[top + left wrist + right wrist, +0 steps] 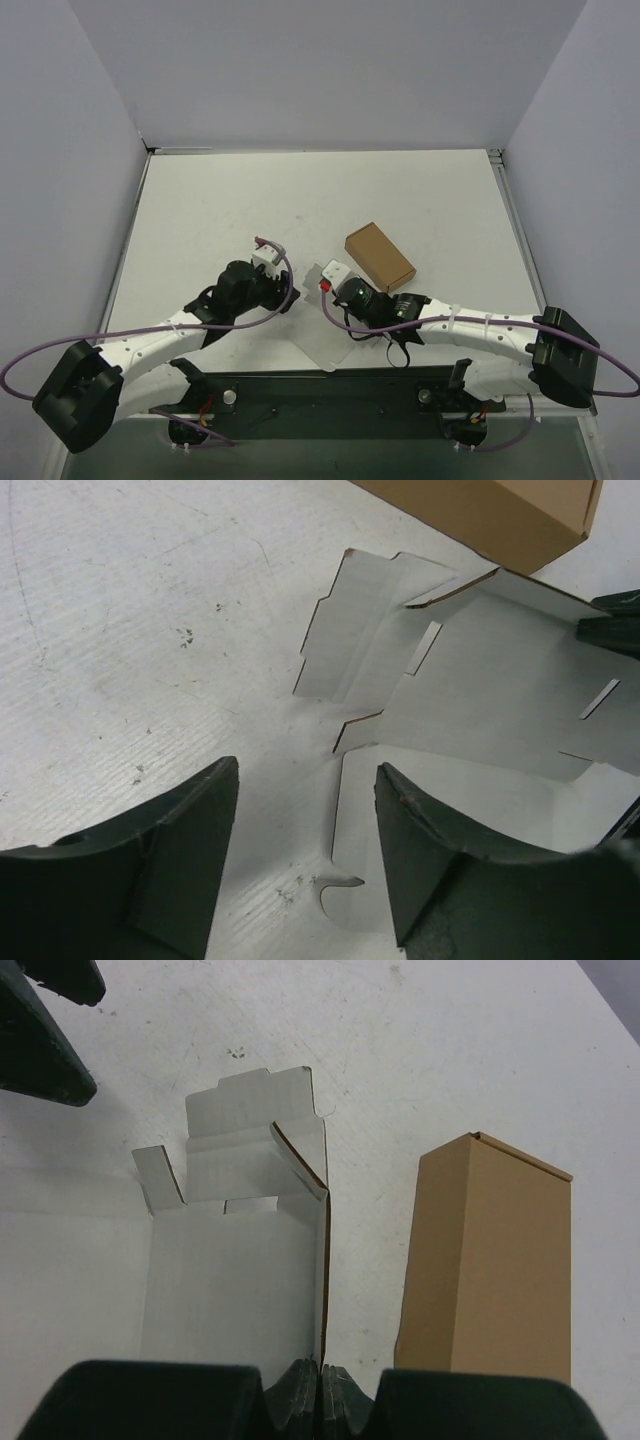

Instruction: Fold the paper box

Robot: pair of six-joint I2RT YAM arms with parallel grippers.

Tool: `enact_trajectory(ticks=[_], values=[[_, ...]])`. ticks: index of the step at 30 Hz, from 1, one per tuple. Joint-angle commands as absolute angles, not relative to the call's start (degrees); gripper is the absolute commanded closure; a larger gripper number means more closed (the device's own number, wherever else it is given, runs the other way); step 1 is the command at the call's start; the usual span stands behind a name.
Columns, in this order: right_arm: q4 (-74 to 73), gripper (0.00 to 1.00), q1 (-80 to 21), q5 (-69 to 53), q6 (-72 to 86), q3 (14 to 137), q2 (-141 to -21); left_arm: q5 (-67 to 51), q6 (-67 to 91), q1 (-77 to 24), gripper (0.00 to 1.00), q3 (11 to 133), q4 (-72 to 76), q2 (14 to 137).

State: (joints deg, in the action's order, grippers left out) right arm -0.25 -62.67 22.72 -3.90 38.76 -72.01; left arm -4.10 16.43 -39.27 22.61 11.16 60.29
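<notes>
Paper box (235, 1290) is half-open, one wall pinched in the right tool (322, 1395). Left tool (307, 780) is spread apart just above its flap.

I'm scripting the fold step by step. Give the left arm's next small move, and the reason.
Probably move the left gripper right to the raised end flap of the paper box and close on its edge. That gripper is open and empty beside the flap, while the right gripper is shut on the raised side wall.
</notes>
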Motion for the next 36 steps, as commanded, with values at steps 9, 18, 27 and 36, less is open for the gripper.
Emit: enact_trajectory(ticks=[9, 18, 27, 36], values=[[1.5, 1.0, -63.0, 25.2, -4.7, 37.1, -70.1, -1.3, 20.7, -37.2, 0.43, 23.3, 18.2, 70.1], [2.0, 1.0, -63.0, 24.8, -4.6, 36.7, -69.9, -1.9, 22.1, -38.6, 0.45, 23.8, 26.2, 78.7], [2.5, 1.0, -62.9, 25.0, -4.5, 36.3, -70.0, 3.8, 23.3, -47.4, 0.46, 25.1, 28.9, 80.8], [3.6, 1.0, -63.0, 25.0, -5.0, 35.8, -69.9, 4.6, 23.3, -50.4, 0.48, 26.5, 30.8, 84.1]])
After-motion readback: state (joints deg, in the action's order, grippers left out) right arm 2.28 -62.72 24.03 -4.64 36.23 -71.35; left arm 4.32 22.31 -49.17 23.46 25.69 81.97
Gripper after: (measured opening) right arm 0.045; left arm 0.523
